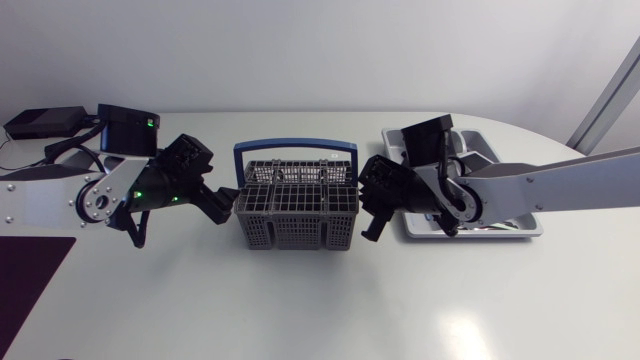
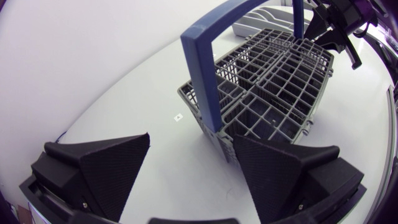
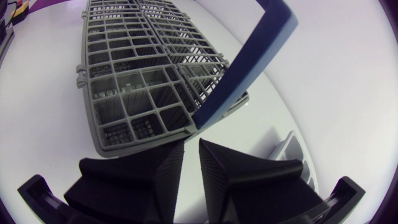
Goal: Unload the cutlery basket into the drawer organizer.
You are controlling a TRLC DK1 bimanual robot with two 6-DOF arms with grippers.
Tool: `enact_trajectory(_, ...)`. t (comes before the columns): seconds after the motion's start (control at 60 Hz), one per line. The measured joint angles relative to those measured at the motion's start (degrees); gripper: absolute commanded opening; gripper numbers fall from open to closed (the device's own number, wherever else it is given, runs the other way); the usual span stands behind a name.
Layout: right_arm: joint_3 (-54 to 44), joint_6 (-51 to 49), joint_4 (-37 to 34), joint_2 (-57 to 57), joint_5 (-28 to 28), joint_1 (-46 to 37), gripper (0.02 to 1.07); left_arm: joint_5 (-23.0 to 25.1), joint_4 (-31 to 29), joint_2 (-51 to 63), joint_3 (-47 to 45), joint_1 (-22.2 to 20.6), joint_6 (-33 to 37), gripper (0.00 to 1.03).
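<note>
Jaws, left gripper (image 2: 192,137): spread wide, empty.
Jaws, right gripper (image 3: 191,142): nearly together, empty.
Basket (image 1: 297,210): middle of table (image 1: 300,310), between both grippers; no cutlery visible.
Organizer (image 1: 535,228): toward far right edge.
Handling: likely light, stiff plastic; grip blue handle (image 1: 295,146).

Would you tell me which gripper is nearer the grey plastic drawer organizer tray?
Right. The right gripper sits between the organizer and the grey mesh cutlery basket; the left gripper is on the basket's other side.
</note>
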Motion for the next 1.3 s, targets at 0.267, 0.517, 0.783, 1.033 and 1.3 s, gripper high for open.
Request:
enact_trajectory(0.267, -2.6, 0.0, 0.3, -3.8, 0.6, -0.4, 1.03, 0.4, -1.2, -0.8, 0.0, 1.4, 0.0, 0.98)
enact_trajectory(0.517, -6.1, 0.0, 0.4, -10.4, 1.8, -4.6, 1.03, 0.5, -1.8, -4.2, -1.1, 3.8, 0.0, 0.98)
enact_trajectory(0.783, -9.6, 2.3, -0.9, -21.4, 3.1, -11.5, 1.03, 3.1, -3.3, -10.5, -2.3, 11.0, -1.9, 0.98)
enact_trajectory(1.033, -13.7, 6.5, -4.0, -35.4, 4.7, -16.8, 1.03, 6.1, -7.4, -18.9, -3.8, 15.3, -5.7, 0.98)
enact_trajectory(1.3, -16.3, 13.8, -7.5, -48.6, 4.3, -22.3, 1.03, 8.2, -9.6, -32.9, -7.1, 15.9, -7.8, 0.98)
